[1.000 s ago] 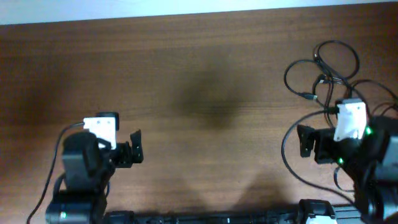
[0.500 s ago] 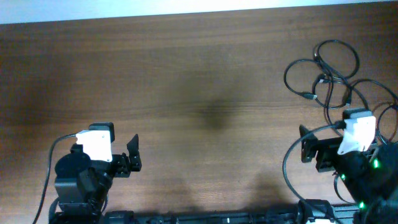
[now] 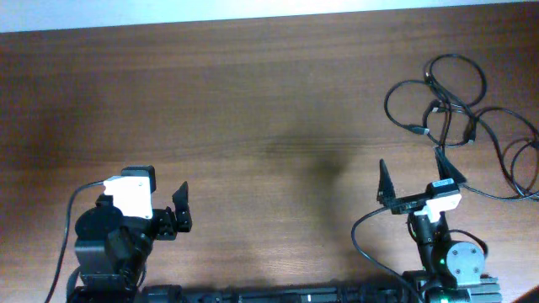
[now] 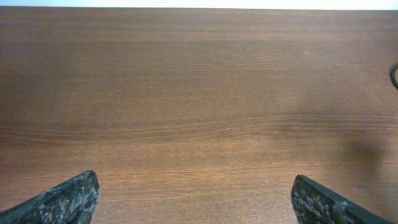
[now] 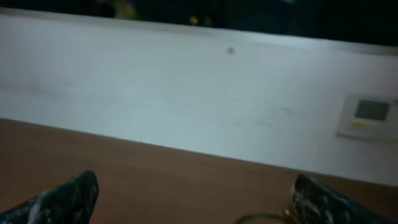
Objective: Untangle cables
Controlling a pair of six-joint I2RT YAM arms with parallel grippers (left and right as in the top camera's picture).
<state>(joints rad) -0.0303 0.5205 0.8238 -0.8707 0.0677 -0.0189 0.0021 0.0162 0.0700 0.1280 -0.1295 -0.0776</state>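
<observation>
The cables point(image 3: 450, 109) are thin black cords in several overlapping loops at the table's far right. A small piece of cable point(image 5: 261, 218) shows at the bottom of the blurred right wrist view. My right gripper point(image 3: 414, 177) is open and empty, near the front edge, just left of and below the loops, apart from them. In its wrist view its fingertips point(image 5: 68, 199) stand wide apart over bare wood. My left gripper point(image 3: 180, 207) is open and empty at the front left, far from the cables. Its fingertips point(image 4: 68, 200) frame bare table.
The wooden table point(image 3: 269, 101) runs back to a white wall point(image 5: 199, 93). A small wall panel point(image 5: 368, 115) shows in the right wrist view. A thicker black arm wire point(image 3: 366, 248) curves by the right arm's base.
The right arm has swung back toward its base and turned its gripper to point up the table with the jaws spread. The left arm pulled back a little earlier and now rests still.
</observation>
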